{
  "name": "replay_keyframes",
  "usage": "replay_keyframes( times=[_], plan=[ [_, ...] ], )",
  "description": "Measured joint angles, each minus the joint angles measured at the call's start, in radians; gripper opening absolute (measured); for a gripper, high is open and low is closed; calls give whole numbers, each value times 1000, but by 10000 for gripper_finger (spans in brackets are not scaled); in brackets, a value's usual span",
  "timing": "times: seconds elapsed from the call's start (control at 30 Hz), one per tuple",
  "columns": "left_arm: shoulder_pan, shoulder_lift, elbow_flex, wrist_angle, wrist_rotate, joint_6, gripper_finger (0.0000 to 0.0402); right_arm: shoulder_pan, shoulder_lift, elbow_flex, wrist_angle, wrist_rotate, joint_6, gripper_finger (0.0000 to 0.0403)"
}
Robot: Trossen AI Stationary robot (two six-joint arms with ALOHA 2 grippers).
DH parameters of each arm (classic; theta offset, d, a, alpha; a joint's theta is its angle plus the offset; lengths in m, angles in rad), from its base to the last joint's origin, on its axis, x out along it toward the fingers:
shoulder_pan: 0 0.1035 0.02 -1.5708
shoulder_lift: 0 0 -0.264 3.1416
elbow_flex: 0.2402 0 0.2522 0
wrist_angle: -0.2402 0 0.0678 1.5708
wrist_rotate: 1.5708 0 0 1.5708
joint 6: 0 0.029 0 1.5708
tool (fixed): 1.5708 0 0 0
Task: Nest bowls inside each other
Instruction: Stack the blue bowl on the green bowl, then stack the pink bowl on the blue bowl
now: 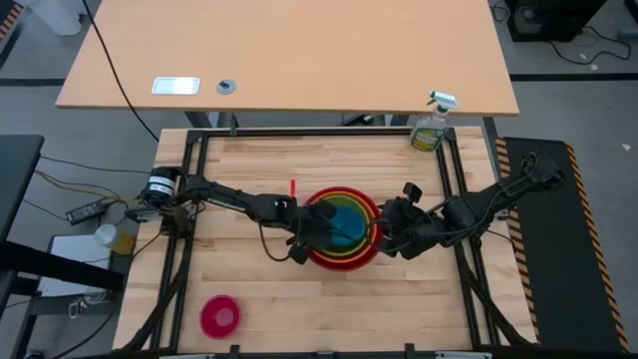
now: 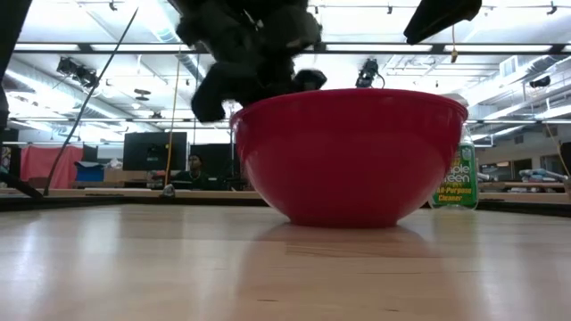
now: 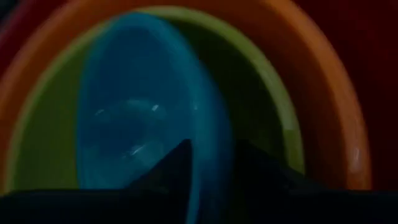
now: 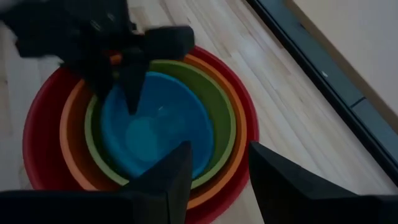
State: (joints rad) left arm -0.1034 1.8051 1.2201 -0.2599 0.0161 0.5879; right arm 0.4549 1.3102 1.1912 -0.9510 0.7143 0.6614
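We see the butcher-block wooden table (image 1: pixel 259 299) carrying a stack: the big glossy red plastic bowl (image 1: pixel 365 255) holds the orange plastic bowl (image 4: pixel 69 146), which holds the lime green plastic bowl (image 4: pixel 219 109), and inside that sits the round blue plastic bowl (image 4: pixel 155 134). The small magenta-pink plastic bowl (image 1: pixel 220 315) lies alone, well apart from the stack, near the table's front edge on the left arm's side.

The left gripper (image 1: pixel 321 227) hangs over the stack's left rim; in its wrist view one finger sits inside the blue bowl's near wall and one outside, and they are opening to let it go. The right gripper (image 4: pixel 214 171) hovers at the stack's right rim, fingers apart, holding nothing.

We judge the blue bowl is just being placed, so four of five are nested. Next, an arm must clear the stack, reach the pink bowl, grip its rim and carry it into the blue one; the left arm is nearer.

At the back of the table stands a green spray bottle (image 2: pixel 456 183); its label reads "Simple Green All-Purpose Cleaner", partly hidden by the red bowl
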Motion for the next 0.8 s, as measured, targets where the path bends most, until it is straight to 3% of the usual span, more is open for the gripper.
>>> replay_keyframes(
  times=[0.17, 0.3, 0.53, 0.8],
  plan=[
    [-52, -55, 52, -63, -23, 2, 201, 4, 0, 0, 9, 0, 1, 162],
    [-100, -111, 74, -123, -80, -6, 227, 9, 0, 1, 21, 0, 9, 162],
    [-200, -237, 46, -325, -95, -114, 223, 33, 0, 0, 13, 0, 47, 162],
    [-391, -427, -137, -398, -87, -394, 189, 56, 12, 0, 42, 0, 76, 162]
  ],
)
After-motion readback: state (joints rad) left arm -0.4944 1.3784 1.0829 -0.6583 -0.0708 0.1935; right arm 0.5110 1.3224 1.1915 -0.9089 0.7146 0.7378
